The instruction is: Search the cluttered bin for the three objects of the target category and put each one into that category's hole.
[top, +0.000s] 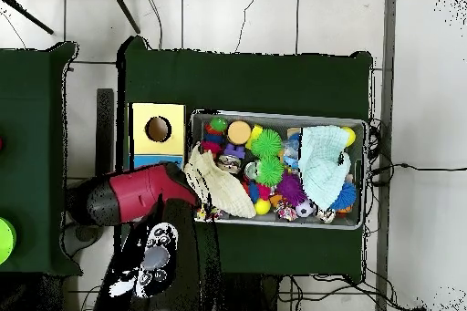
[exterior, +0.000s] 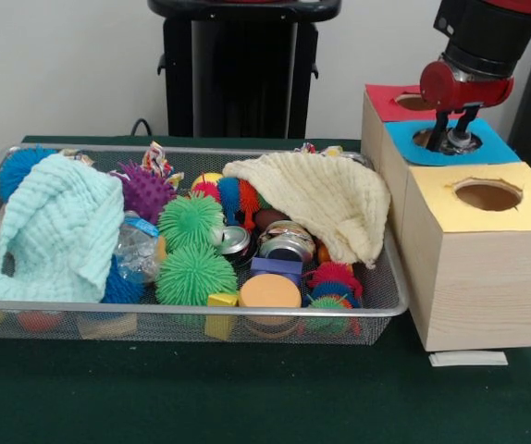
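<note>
The wire mesh bin [exterior: 247, 315] holds mixed clutter; it also shows in the overhead view [top: 274, 116]. One crushed clear bottle with a blue label [exterior: 139, 246] lies in it beside the mint towel [exterior: 57, 227]. My gripper [exterior: 456, 139] hangs over the hole in the blue-topped box [exterior: 492, 148], right of the bin. It is shut on a small shiny clear thing [exterior: 458, 141], seemingly a crushed bottle, at the hole's mouth. In the overhead view my red arm [top: 137, 193] covers the gripper. No other bottle shows.
A red-topped box [exterior: 386, 100] and a yellow-topped box [exterior: 524, 211] with a round hole flank the blue one. The bin also holds a cream towel [exterior: 326, 199], spiky balls [exterior: 191, 222], metal cans [exterior: 287, 245] and blocks [exterior: 270, 291].
</note>
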Controlling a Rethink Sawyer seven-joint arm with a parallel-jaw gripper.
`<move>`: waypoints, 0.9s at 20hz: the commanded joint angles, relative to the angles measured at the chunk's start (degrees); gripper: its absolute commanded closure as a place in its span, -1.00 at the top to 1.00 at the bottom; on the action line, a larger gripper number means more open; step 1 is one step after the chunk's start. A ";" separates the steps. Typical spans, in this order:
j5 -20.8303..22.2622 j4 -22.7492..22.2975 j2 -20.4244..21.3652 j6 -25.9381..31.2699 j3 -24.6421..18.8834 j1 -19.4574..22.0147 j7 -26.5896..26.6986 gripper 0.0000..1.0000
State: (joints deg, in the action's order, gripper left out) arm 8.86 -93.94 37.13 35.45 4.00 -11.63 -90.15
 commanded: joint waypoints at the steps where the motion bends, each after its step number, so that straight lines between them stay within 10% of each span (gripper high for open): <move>1: -2.50 0.60 1.61 4.12 -3.37 1.31 -7.64 -1.00; 3: -2.53 0.86 1.60 4.49 -3.33 1.21 -7.67 -1.00; 4: -2.54 0.98 1.58 4.58 -3.27 1.14 -7.74 1.00; 18: -1.89 1.46 1.71 2.54 -2.02 0.16 -8.48 1.00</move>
State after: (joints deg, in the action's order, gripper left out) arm 8.04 -92.32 39.49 34.89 4.19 -11.77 -90.14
